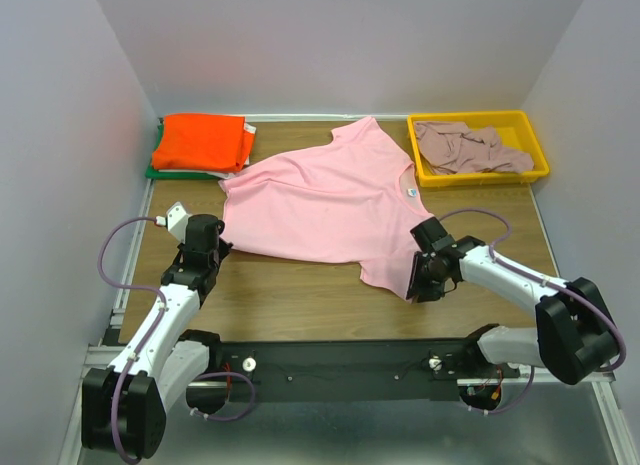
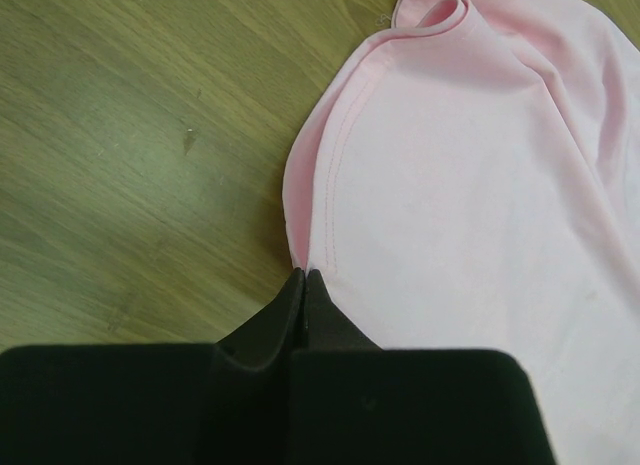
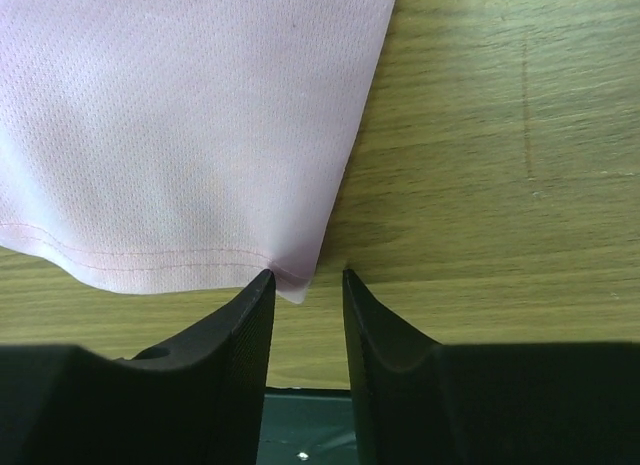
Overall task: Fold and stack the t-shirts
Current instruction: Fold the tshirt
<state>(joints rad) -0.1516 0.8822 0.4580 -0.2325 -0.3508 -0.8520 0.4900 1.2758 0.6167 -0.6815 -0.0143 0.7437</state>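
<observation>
Plain pale-lilac walls point(image 1: 60, 135) close in on three sides of a wood-grain counter point(image 1: 300, 295). Soft, even light falls over it. A black rail point(image 1: 340, 357) runs along its near edge.

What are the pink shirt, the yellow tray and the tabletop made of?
The pink t-shirt: soft knit cloth, matte; a fine dotted weave and stitched hem show close up. The yellow tray: probably plastic, smooth and bright, with a moulded rim. The table: wood or wood-look laminate, matte; grain lines are visible.
</observation>
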